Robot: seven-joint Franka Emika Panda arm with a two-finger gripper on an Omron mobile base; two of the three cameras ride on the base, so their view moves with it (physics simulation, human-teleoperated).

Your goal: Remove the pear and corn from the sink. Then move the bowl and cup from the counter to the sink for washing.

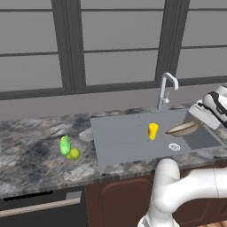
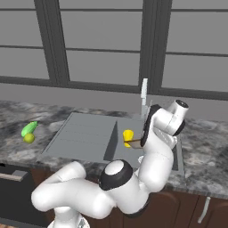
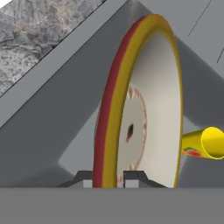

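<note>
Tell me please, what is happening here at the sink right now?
The robot's gripper is shut on the rim of the bowl and holds it over the sink basin. The yellow cup stands already inside the sink, beside the bowl. The corn and the pear lie together on the counter, left of the sink.

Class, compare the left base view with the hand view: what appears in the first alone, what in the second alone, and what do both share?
Left base view alone: the pear and corn lying together on the marble counter left of the sink, the chrome faucet, the round drain, the windows.

Hand view alone: the two fingertips clamped on the bowl's rim, and the bowl's red and yellow outer bands and patterned inside.

Both: the bowl held by the gripper over the sink basin, and the yellow cup inside the sink.
</note>
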